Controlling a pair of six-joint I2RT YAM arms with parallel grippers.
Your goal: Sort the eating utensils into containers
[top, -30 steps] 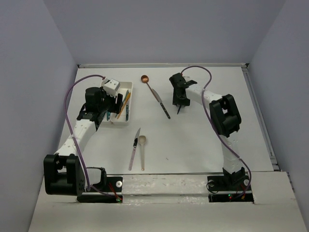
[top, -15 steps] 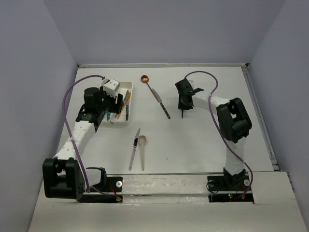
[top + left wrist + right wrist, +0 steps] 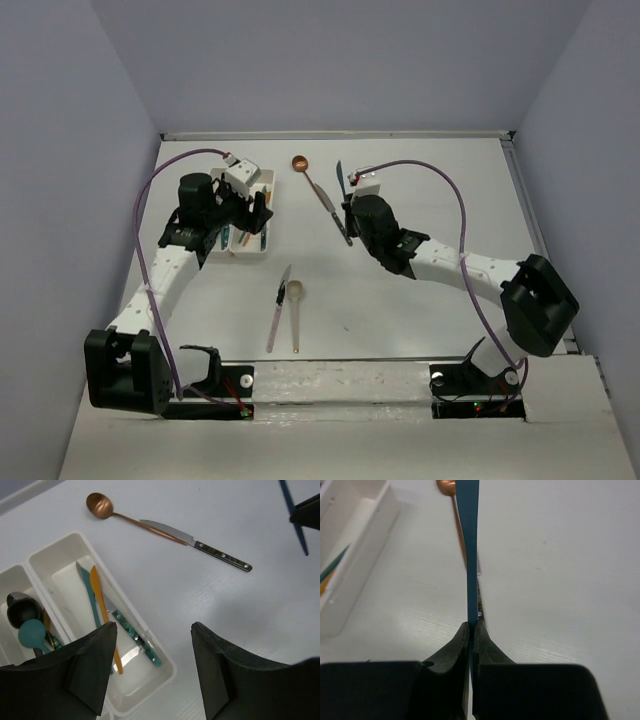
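Two white trays [image 3: 160, 652] stand side by side at the back left; in the top view [image 3: 256, 250] my left arm covers much of them. The right tray holds a teal knife [image 3: 90, 592], an orange knife [image 3: 100, 597] and a teal-handled knife [image 3: 135, 635]. The left tray holds a black spoon [image 3: 20, 610] and a teal spoon [image 3: 32, 632]. My left gripper [image 3: 152, 630] hangs open and empty over the right tray's near end. My right gripper [image 3: 471, 627] is shut on a thin blue utensil [image 3: 468, 555], held above the table near the middle [image 3: 340, 182].
A copper spoon [image 3: 300, 163] and a silver knife with a dark handle [image 3: 341, 228] lie end to end behind the middle, just under my right gripper. A pink-handled knife [image 3: 276, 308] and a beige spoon [image 3: 295, 298] lie side by side nearer the front.
My right arm has closed its gripper on the blue utensil and lifted it off the table, moving slightly left. My left gripper has shifted slightly right over the trays.
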